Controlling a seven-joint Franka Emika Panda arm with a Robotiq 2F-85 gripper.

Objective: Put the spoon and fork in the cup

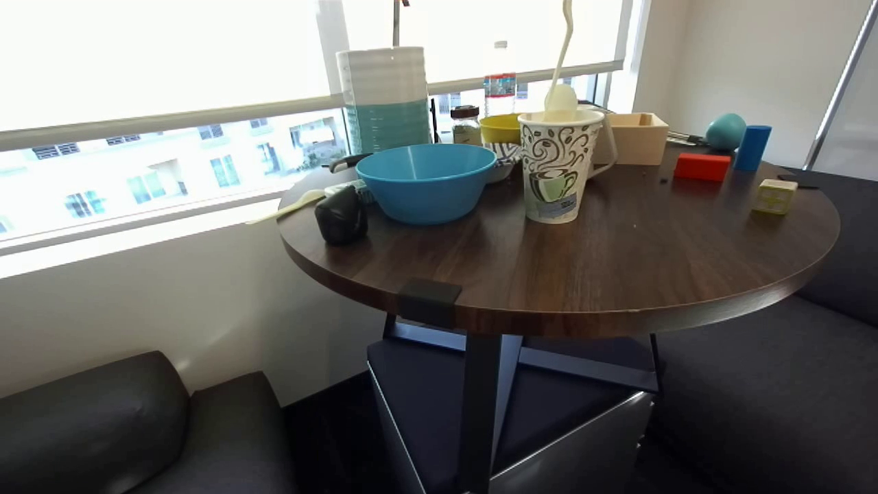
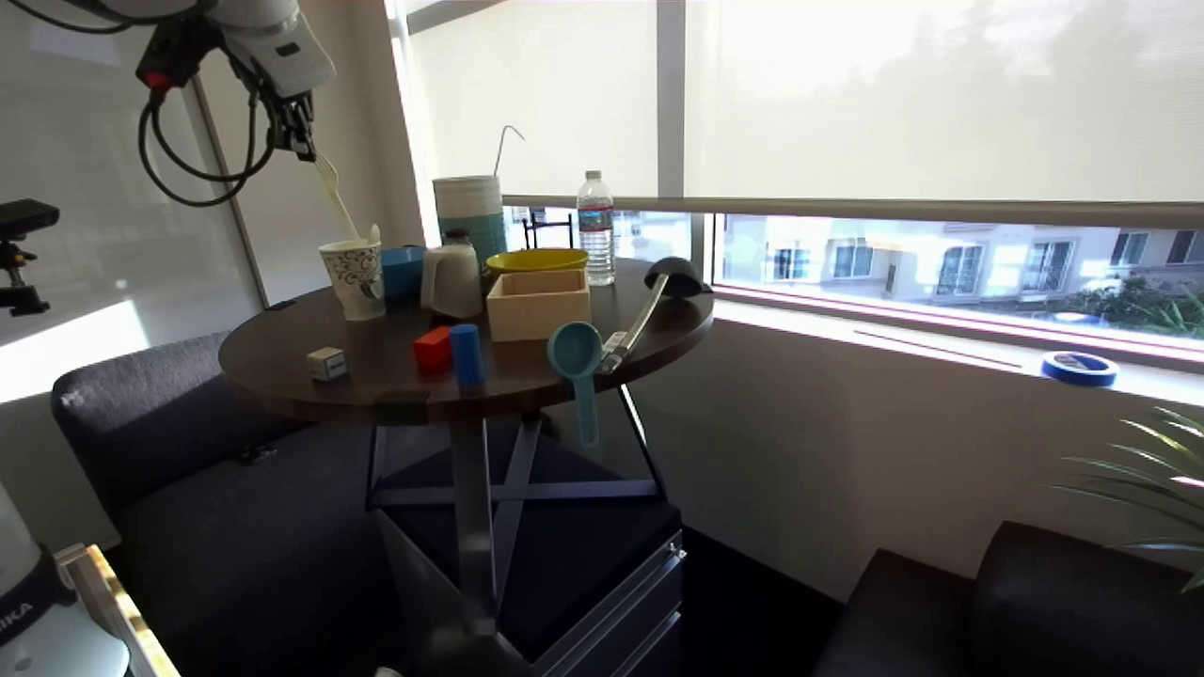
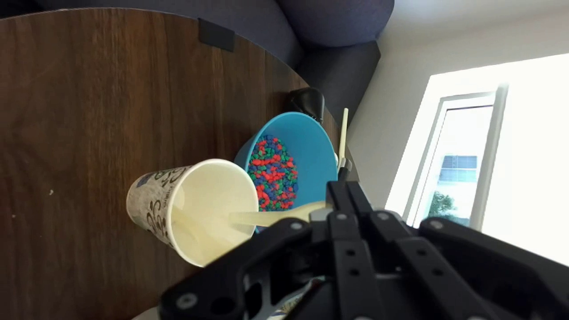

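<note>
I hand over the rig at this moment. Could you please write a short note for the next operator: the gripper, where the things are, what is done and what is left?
Gripper: shut on what is probably the fork; prongs not clear.
Cup: upright on the table.
Spoon: a rounded end shows above the cup's rim, so the spoon appears to be inside.
Done: spoon, apparently.
Left: the fork's lower end is at the cup's mouth; how deep, I cannot tell. Probably lower it further, release, then back away.
Also: another pale utensil reaches past the table edge; its kind is unclear.
</note>
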